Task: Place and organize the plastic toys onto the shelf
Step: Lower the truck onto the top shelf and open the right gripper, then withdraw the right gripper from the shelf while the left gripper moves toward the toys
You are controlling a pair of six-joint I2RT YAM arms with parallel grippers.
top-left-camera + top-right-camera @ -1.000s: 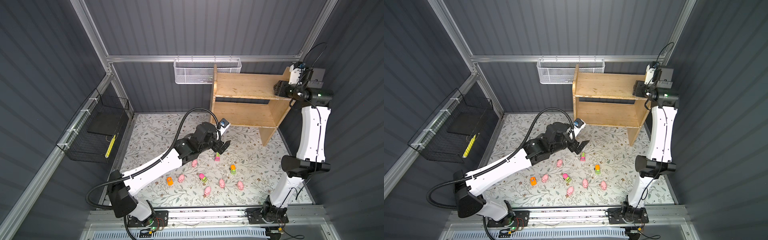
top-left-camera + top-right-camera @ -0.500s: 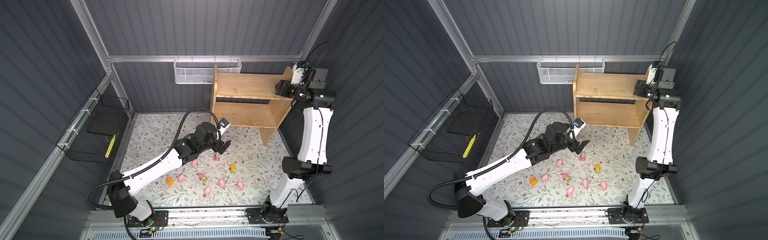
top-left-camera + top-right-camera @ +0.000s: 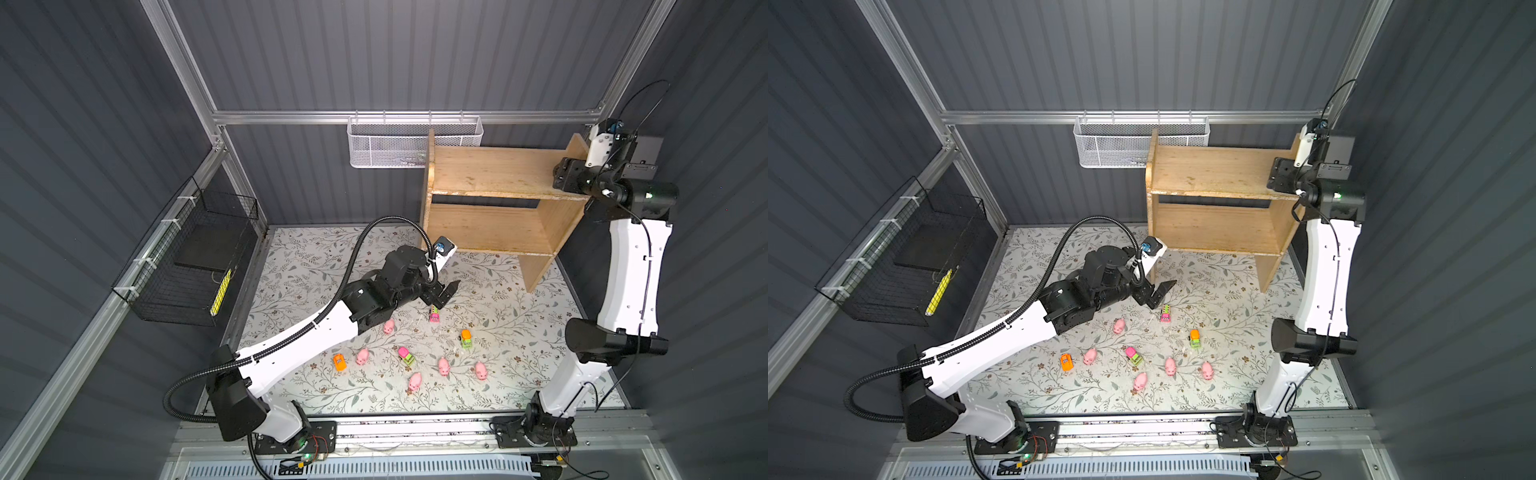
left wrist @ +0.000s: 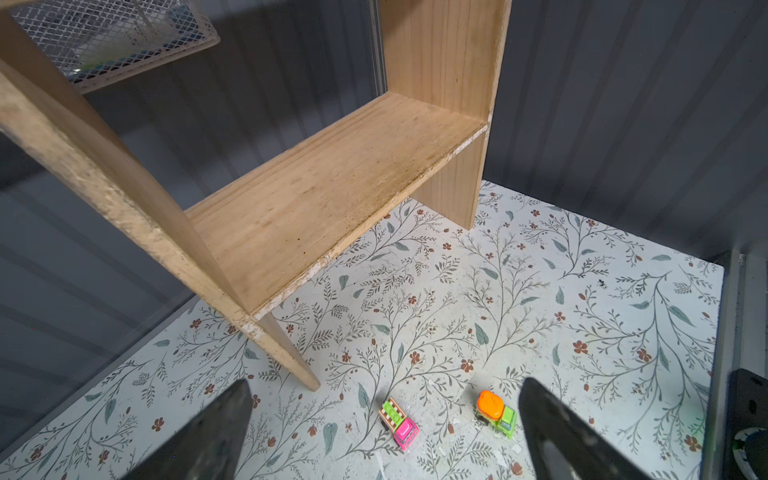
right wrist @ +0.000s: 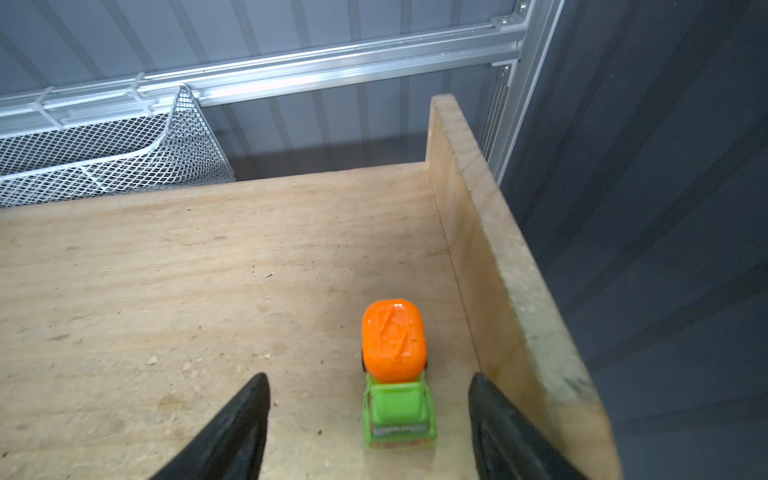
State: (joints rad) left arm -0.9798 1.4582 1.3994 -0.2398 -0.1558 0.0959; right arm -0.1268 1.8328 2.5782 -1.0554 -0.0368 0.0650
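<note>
The wooden shelf (image 3: 490,174) (image 3: 1208,170) stands at the back right. My right gripper (image 5: 369,376) is open at the right end of its top board, near the side panel. A green truck with an orange drum (image 5: 395,365) stands on the board between the fingers, touching neither. My left gripper (image 3: 448,294) (image 4: 384,382) hangs open high over the mat, well above a pink and green truck (image 3: 434,314) (image 4: 399,424). An orange and green mixer (image 3: 466,338) (image 4: 496,411), two more vehicles (image 3: 406,356) and several pink pigs (image 3: 389,326) lie scattered on the mat.
A white mesh basket (image 3: 415,141) hangs on the back wall beside the shelf. A black wire basket (image 3: 195,257) hangs on the left wall. The shelf's lower board (image 4: 332,187) is bare. My right arm's elbow (image 3: 615,340) overhangs the floral mat's right edge.
My right gripper's jaws have spread wider and the wrist has drawn back slightly from the shelf. The left arm has not moved.
</note>
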